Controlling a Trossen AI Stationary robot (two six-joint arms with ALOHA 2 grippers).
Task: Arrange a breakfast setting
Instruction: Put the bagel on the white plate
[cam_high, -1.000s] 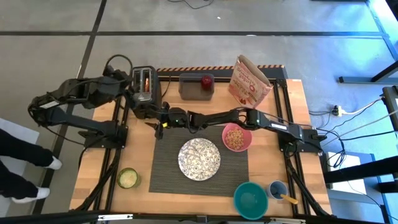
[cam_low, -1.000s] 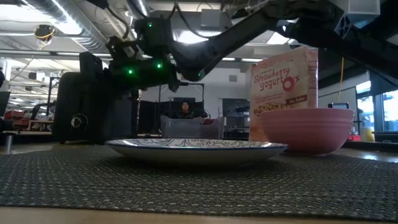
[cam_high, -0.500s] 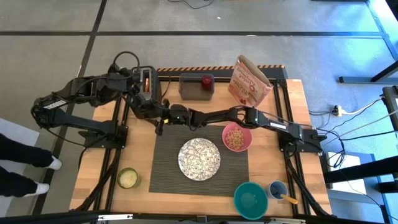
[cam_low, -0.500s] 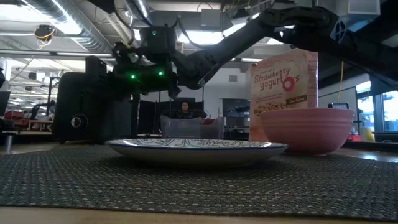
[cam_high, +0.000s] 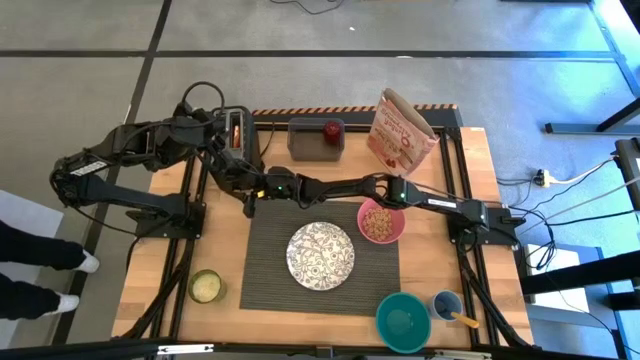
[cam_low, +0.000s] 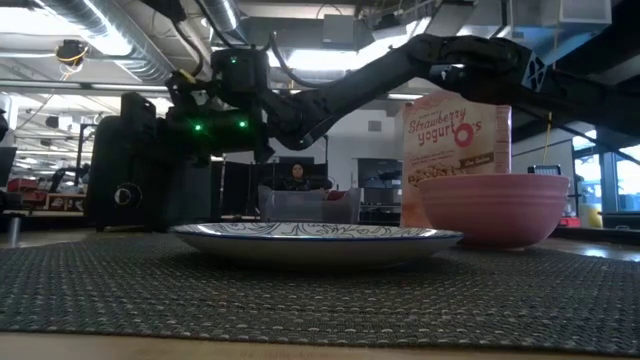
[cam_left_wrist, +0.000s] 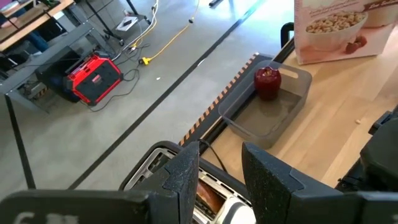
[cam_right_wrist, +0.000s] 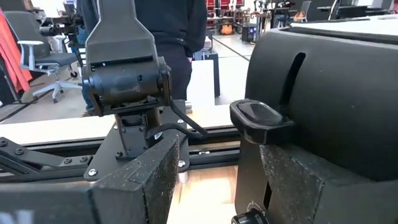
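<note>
A black toaster (cam_high: 238, 145) stands at the table's far left with the toasted bagel (cam_left_wrist: 208, 200) upright in its slot. My left gripper (cam_left_wrist: 221, 180) is open right above that slot. My right gripper (cam_right_wrist: 217, 186) is open at the toaster's near side, its fingers below and on either side of the lever (cam_right_wrist: 256, 115). The patterned plate (cam_high: 320, 255) and the pink bowl (cam_high: 381, 221) of cereal rest on the dark ribbed mat (cam_high: 270, 275). The red apple (cam_high: 331, 129) sits in a grey tray (cam_left_wrist: 273, 115).
A cereal bag (cam_high: 400, 130) stands at the far edge. A teal bowl (cam_high: 403, 320) and a small blue cup (cam_high: 446, 304) stand at the near right, and a green-lidded jar (cam_high: 205, 286) at the near left. A person stands beyond the table in the right wrist view.
My left gripper has stayed over the toaster's slot. My right gripper has crept a little toward the toaster's lever end. Nothing on the table has moved.
</note>
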